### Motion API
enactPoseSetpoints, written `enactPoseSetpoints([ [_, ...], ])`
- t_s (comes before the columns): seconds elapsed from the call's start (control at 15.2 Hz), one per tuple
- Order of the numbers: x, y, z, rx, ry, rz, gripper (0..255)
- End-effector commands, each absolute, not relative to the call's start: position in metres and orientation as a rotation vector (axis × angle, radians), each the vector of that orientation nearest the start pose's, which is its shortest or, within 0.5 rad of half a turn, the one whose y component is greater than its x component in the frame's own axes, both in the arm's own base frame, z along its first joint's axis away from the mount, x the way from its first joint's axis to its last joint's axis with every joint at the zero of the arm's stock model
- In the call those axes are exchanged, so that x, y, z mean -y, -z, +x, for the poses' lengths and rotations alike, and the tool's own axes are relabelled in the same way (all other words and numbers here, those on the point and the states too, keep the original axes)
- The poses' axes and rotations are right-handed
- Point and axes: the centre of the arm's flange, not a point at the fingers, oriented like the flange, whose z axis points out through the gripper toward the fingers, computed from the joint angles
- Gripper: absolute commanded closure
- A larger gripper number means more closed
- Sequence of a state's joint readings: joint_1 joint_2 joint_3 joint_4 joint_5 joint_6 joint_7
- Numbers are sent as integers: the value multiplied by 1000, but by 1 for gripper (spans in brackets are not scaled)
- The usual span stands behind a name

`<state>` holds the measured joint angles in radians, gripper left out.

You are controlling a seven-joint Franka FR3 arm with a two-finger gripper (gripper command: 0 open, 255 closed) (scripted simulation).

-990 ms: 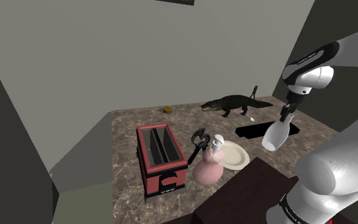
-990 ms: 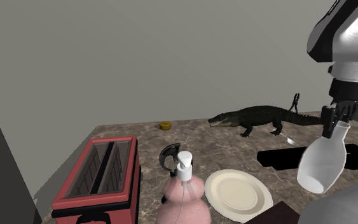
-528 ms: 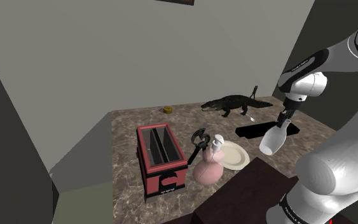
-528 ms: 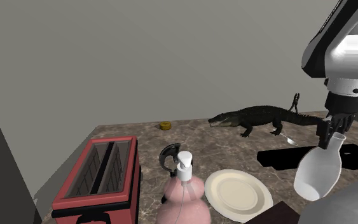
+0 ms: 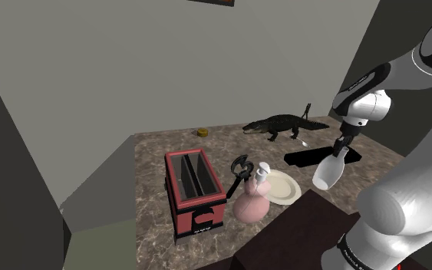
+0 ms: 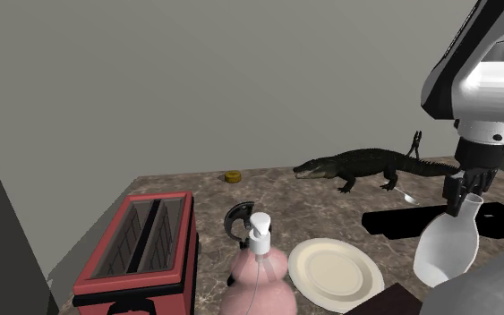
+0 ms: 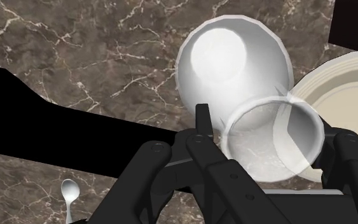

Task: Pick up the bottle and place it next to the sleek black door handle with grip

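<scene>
Shoulder view, bottle (image 5: 328,172) aloft, plate (image 5: 288,189), dispenser (image 5: 250,202) beside door handle (image 5: 240,169)

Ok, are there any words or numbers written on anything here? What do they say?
No text here can be read.
Red toaster: small pale marks on its near end in the shoulder view, too small to read.
White bottle, pink soap pump, plate: no writing shows on them.
</scene>
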<state>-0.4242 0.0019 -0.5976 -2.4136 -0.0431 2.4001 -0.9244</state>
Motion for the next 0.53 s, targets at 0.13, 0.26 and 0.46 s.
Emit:
enactPoseSetpoints([
  [0.13,415,-308,253,-103,-52,-3144,0],
  [0.26,415,-308,253,-103,-52,-3144,0],
  [0.46,415,-308,253,-103,-52,-3144,0],
])
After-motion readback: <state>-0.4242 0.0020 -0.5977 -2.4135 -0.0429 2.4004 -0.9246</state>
